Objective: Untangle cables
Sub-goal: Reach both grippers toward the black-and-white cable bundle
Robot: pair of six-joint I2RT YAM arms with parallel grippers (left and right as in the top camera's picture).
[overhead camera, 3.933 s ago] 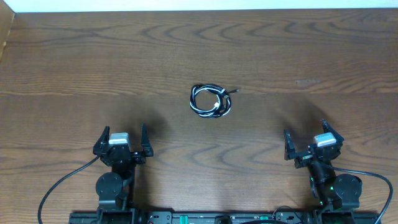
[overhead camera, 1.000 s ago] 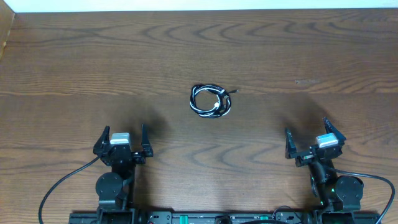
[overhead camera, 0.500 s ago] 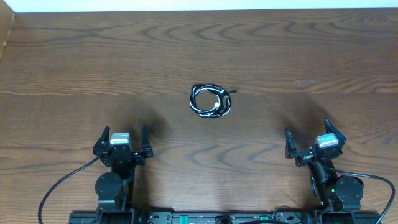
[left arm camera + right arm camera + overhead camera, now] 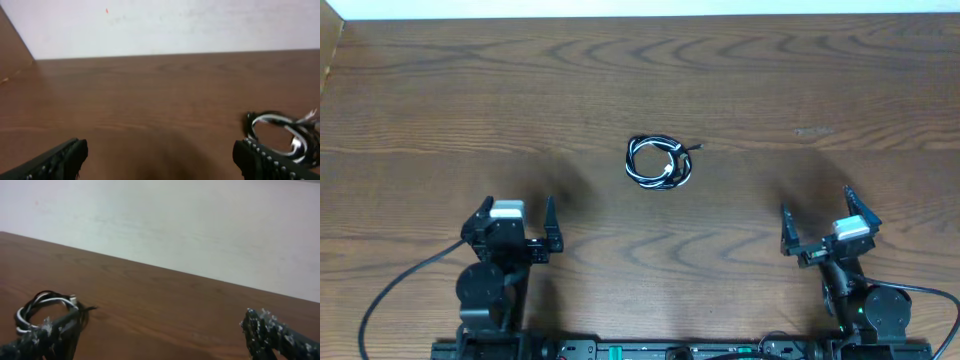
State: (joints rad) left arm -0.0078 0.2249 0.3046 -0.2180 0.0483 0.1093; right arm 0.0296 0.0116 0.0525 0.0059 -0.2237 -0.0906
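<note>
The left claw (image 4: 516, 210) is raised well above the wooden table (image 4: 440, 110) with its two fingers spread wide apart, gripping nothing. The cables (image 4: 659, 162) are lying in one small coil, white and black strands wound together. The coil is lying ahead of this claw and off to its right, well apart from it. A short black end is poking out of the coil on the side nearer the right claw (image 4: 816, 205). That claw is also resting with its fingers parted and empty, and the coil is lying ahead of it to its left.
</note>
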